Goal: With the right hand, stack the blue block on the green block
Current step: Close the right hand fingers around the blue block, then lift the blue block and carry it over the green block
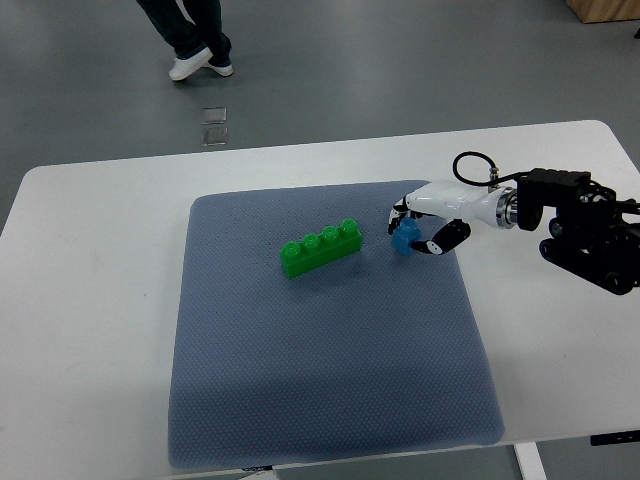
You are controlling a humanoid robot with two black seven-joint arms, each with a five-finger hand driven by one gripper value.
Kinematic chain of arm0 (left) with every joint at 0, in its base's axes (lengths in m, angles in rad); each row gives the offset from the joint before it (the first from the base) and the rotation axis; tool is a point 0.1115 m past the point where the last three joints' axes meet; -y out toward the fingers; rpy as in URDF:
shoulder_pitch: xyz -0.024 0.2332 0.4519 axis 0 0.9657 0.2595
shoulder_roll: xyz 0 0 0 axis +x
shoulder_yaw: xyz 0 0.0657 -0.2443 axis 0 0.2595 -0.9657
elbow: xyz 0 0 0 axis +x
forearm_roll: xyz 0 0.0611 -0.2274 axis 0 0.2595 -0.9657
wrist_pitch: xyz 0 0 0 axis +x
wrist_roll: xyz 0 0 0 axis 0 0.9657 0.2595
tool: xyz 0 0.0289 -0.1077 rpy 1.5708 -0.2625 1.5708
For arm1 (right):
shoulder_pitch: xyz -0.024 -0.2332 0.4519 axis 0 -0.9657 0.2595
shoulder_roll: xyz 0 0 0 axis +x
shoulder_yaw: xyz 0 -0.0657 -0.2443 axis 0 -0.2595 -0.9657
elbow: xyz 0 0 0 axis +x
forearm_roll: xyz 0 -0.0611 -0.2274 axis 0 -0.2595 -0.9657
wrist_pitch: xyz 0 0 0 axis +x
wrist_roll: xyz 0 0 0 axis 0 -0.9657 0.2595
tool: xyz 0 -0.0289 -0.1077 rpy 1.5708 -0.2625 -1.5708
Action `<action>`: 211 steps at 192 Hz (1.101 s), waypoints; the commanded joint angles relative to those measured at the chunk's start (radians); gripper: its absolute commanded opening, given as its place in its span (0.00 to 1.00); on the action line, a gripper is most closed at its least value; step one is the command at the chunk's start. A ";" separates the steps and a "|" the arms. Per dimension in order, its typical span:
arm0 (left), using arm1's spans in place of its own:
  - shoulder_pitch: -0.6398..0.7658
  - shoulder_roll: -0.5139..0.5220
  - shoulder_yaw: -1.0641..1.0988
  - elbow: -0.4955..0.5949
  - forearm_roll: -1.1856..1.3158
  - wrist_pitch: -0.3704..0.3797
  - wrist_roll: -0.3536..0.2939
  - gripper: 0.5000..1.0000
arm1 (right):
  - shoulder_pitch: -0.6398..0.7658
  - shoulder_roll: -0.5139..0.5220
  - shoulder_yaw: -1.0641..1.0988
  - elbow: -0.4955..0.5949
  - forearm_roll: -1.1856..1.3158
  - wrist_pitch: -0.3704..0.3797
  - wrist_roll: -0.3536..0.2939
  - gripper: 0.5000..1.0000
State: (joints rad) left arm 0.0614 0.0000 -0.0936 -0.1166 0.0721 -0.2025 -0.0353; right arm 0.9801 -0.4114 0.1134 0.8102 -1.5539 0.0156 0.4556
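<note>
While right hand (425,226) clamps blue block (405,240), green block (321,248) lies just left, apart; no legible writing.

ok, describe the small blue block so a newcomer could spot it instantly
Start at the grey-blue fabric mat on the white table. Near its upper right corner, the white right robot hand grips the small blue plastic block. It sits just right of the long green studded brick, apart from it.

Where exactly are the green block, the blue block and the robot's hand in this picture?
green block (321,248), top view, on the middle of its studded top.
blue block (405,241), top view, on the bit showing between the fingers.
right hand (428,215), top view, on the white back of the hand, fingers curled round the blue block.
</note>
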 commanded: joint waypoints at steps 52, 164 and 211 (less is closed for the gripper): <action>0.000 0.000 0.000 0.000 0.000 0.000 0.000 1.00 | 0.068 0.013 0.006 0.012 0.015 0.000 0.008 0.00; 0.000 0.000 0.000 0.000 0.000 0.000 0.000 1.00 | 0.131 0.151 0.029 0.023 0.017 0.017 -0.035 0.00; 0.000 0.000 0.000 0.000 0.000 0.000 0.000 1.00 | 0.127 0.160 0.017 0.014 0.009 0.035 -0.035 0.00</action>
State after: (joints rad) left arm 0.0614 0.0000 -0.0936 -0.1166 0.0721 -0.2025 -0.0353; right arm 1.1104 -0.2558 0.1347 0.8299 -1.5423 0.0477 0.4203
